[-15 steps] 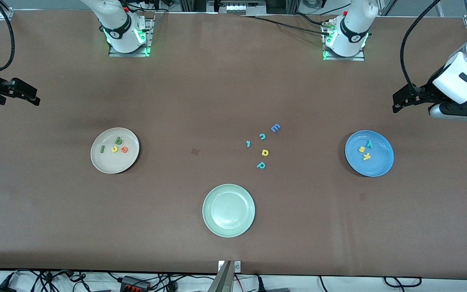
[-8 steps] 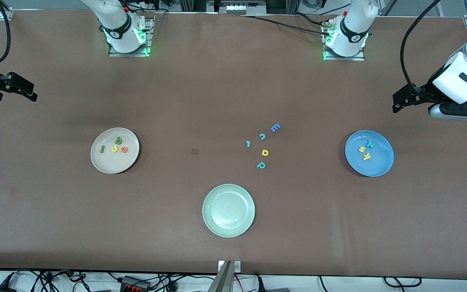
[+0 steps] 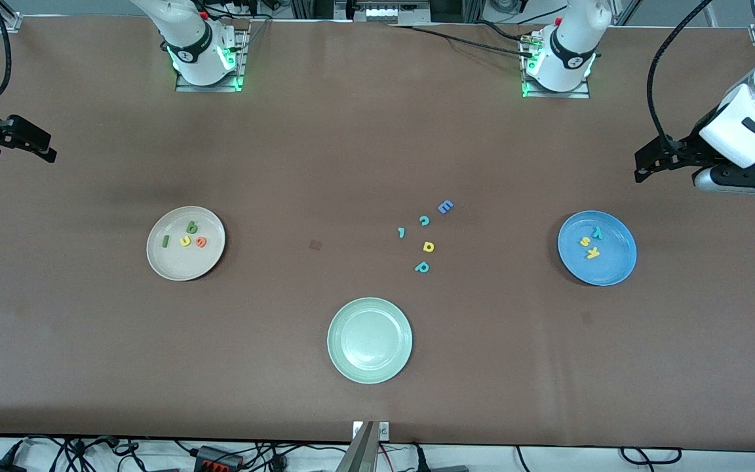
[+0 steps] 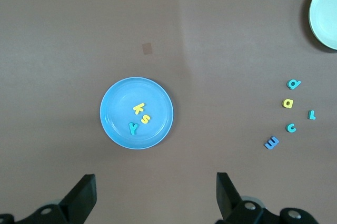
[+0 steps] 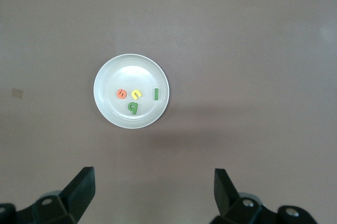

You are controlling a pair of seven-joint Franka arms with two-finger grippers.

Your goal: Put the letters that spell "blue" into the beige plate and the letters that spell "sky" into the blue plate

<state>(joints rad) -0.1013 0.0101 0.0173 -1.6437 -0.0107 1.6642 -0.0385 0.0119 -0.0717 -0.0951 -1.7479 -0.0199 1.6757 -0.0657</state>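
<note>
Both plates look sorted, left end effector [image 4: 152, 197] and right end effector [image 5: 152, 195] wide open, empty at the counter's ends; only risk is re-grabbing leftover mid-counter letters [image 3: 428, 246].

colours here: brown table [image 3: 351, 151]. beige plate [image 3: 174, 265] has a green b [image 3: 192, 227], dark green l [image 3: 166, 241], yellow u [image 3: 185, 241] and orange e [image 3: 201, 242]. bright blue plate [image 3: 613, 272] has a yellow s [image 3: 585, 241], yellow k [image 3: 592, 253], teal y [image 3: 597, 232]. pale green plate [image 3: 369, 340] is plain. loose ones: blue E [image 3: 445, 207], three teal letters [image 3: 422, 267], one yellow letter [image 3: 428, 246].
</note>
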